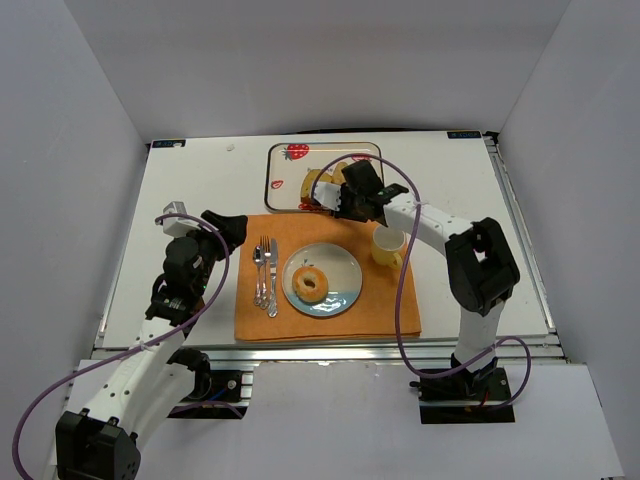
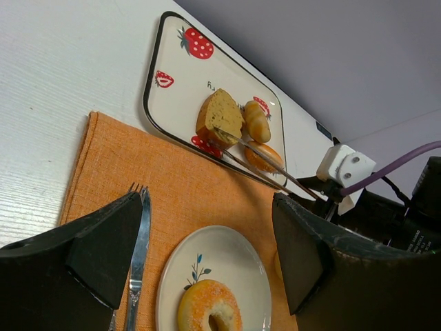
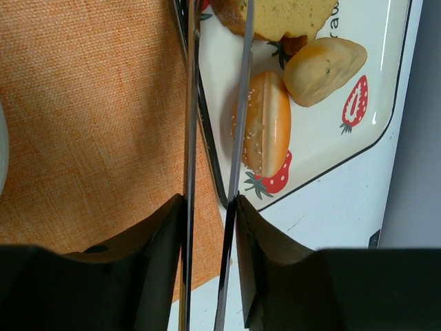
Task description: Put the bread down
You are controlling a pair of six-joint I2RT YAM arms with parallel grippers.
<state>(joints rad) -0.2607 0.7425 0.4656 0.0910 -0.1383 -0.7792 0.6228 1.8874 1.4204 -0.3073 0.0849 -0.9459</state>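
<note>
My right gripper (image 1: 350, 200) (image 3: 209, 203) is shut on a pair of metal tongs (image 3: 190, 103) (image 2: 269, 162). The tongs' tips pinch a tan slice of bread (image 2: 222, 116) (image 3: 282, 17) (image 1: 318, 186), tilted up over the strawberry-pattern tray (image 1: 290, 175) (image 2: 172, 103). Two golden rolls (image 3: 266, 124) (image 3: 324, 69) lie on the tray beside it. A white plate (image 1: 345, 262) (image 2: 227, 255) with a sugared donut (image 1: 309, 284) (image 2: 207, 310) sits on the orange placemat (image 1: 330, 325). My left gripper (image 1: 225, 232) (image 2: 207, 207) is open and empty above the mat's left part.
A fork and knife (image 1: 265, 275) (image 2: 140, 255) lie left of the plate. A yellow cup (image 1: 389, 246) stands right of the plate, under my right arm. Grey walls enclose the white table on three sides.
</note>
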